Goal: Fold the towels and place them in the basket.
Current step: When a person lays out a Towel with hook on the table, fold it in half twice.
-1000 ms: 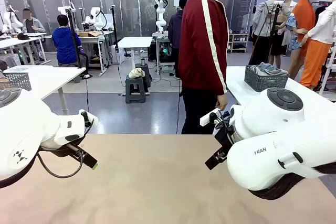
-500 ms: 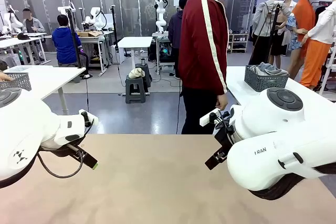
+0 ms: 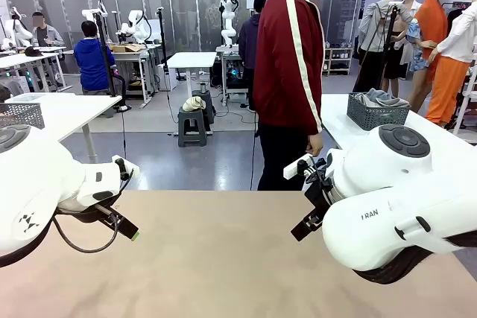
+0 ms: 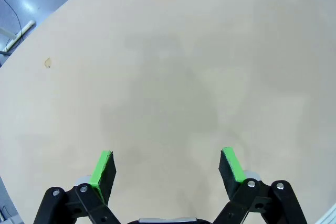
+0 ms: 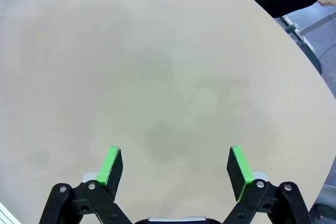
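- Your left hand [image 4: 165, 161] hangs over the tan worktop [image 4: 168, 66], its green pads spread wide and empty.
- Your right hand [image 5: 176, 158] reads the same: fingers spread, gripping nothing, above the worktop near its far edge.
- The basket [image 3: 376, 118] sits on a white side table [image 3: 337, 123] beyond the worktop, past your right arm and well apart from both hands.
- The towels [image 3: 378, 97] lie crumpled in that basket, heaped above its rim.
- A person [image 3: 291, 72] in a red jacket stands at the worktop's far edge, turned side-on.
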You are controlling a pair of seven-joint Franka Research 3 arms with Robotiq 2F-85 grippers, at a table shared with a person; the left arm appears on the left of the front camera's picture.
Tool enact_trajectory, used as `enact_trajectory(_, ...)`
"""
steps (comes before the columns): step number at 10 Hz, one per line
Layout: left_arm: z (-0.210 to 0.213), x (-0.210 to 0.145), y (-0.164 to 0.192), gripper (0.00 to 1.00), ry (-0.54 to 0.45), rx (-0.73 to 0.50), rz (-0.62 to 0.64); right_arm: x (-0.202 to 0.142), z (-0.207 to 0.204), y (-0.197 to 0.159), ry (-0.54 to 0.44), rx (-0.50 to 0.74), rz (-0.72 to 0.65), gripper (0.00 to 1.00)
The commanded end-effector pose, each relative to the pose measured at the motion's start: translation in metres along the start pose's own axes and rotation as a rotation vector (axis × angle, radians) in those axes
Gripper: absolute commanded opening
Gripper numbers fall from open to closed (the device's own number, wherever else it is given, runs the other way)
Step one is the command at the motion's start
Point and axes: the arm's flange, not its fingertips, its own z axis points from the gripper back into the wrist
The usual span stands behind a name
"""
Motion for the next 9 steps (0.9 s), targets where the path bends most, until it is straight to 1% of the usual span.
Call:
enact_trajectory(1,0.0,0.0,0.0,1.0,0.0,0.0,0.001,0.0,0.0,0.0,0.0,0.001,-0.004,1.0)
enact_trajectory(3,0.0,0.0,0.0,1.0,0.0,0.0,0.0,0.0,0.0,0.0,0.0,0.0,0.0,1.0)
enact_trajectory(4,0.006,0.002,0.0,1.0,0.001,-0.044,-0.01,0.0,0.007,-0.002,0.0,0.022,0.014,1.0)
enact_trajectory(5,0.017,0.007,0.003,1.0,-0.009,-0.057,-0.019,-0.001,0.016,-0.005,-0.002,0.034,0.035,1.0)
enact_trajectory(7,0.05,0.022,0.011,1.0,0.0,-0.068,-0.02,-0.003,0.049,-0.011,0.003,0.082,0.064,1.0)
enact_trajectory(8,0.076,0.031,0.02,1.0,0.03,-0.06,-0.002,-0.006,0.077,-0.017,0.019,0.086,0.064,1.0)
enact_trajectory(9,0.101,0.038,0.027,1.0,0.043,-0.062,-0.01,-0.012,0.105,-0.022,0.029,0.088,0.077,1.0)
